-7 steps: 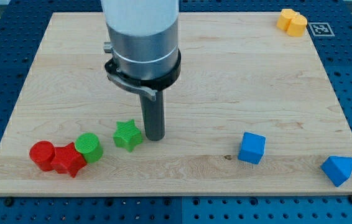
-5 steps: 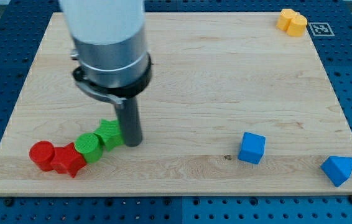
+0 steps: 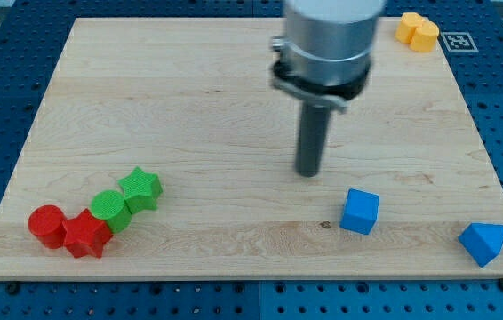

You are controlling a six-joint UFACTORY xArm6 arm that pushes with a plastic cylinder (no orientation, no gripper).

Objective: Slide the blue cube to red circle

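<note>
The blue cube (image 3: pixel 360 212) sits low on the board, right of centre. The red circle (image 3: pixel 46 225) lies at the lower left, touching a red star (image 3: pixel 85 235). My tip (image 3: pixel 308 172) rests on the board just above and to the left of the blue cube, a short gap away from it. The red circle is far off to the tip's left.
A green circle (image 3: pixel 109 210) and a green star (image 3: pixel 140 189) form a chain with the red blocks at the lower left. A blue triangular block (image 3: pixel 484 242) sits at the lower right. An orange block (image 3: pixel 418 31) lies at the top right corner.
My tip pushed the green star left into the green circle, shifting the whole chain left, then swung right across the board to beside the blue cube. The blue cube has not moved.
</note>
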